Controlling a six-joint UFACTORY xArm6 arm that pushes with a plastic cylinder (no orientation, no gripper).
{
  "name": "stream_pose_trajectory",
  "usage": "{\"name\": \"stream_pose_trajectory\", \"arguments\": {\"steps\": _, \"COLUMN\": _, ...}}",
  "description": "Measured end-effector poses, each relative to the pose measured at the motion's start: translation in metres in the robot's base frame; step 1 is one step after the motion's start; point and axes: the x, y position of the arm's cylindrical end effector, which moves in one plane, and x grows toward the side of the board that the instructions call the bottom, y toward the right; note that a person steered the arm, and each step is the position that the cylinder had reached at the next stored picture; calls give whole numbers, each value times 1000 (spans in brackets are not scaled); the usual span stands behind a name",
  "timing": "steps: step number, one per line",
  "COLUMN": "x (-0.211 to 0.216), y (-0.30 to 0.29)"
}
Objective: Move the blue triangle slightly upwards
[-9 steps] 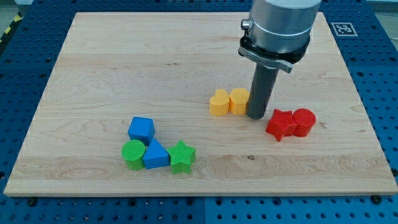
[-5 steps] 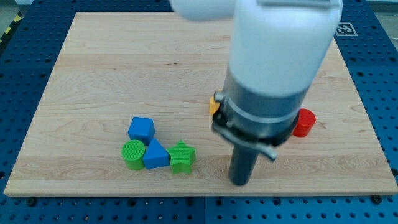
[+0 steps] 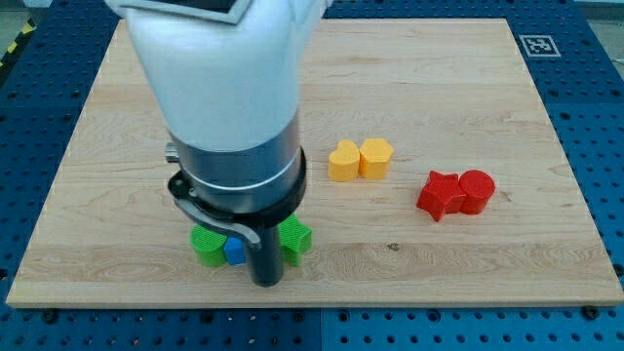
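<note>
The blue triangle [image 3: 234, 251] shows only as a small blue patch at the view's lower left; the arm hides most of it. My tip [image 3: 265, 282] is on the board just below and to the right of it, close to the bottom edge. A green round block [image 3: 206, 245] sits to the triangle's left and a green star [image 3: 295, 239] to its right, both partly hidden. The blue cube is hidden behind the arm.
Two yellow blocks [image 3: 360, 159] sit side by side right of the board's middle. A red star [image 3: 440, 195] and a red round block [image 3: 477, 190] sit together further to the right. The wooden board [image 3: 97, 117] has a marker tag [image 3: 538, 45] at its top right corner.
The arm has swept from beside the yellow blocks down and to the left. My tip now stands just below the blue triangle. The arm now covers the blue cube.
</note>
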Motion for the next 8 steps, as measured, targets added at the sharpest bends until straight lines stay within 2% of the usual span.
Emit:
{"name": "stream_pose_trajectory", "arguments": {"steps": 2, "x": -2, "y": 14}}
{"name": "stream_pose_trajectory", "arguments": {"steps": 4, "x": -2, "y": -35}}
{"name": "stream_pose_trajectory", "arguments": {"steps": 8, "x": -22, "y": -36}}
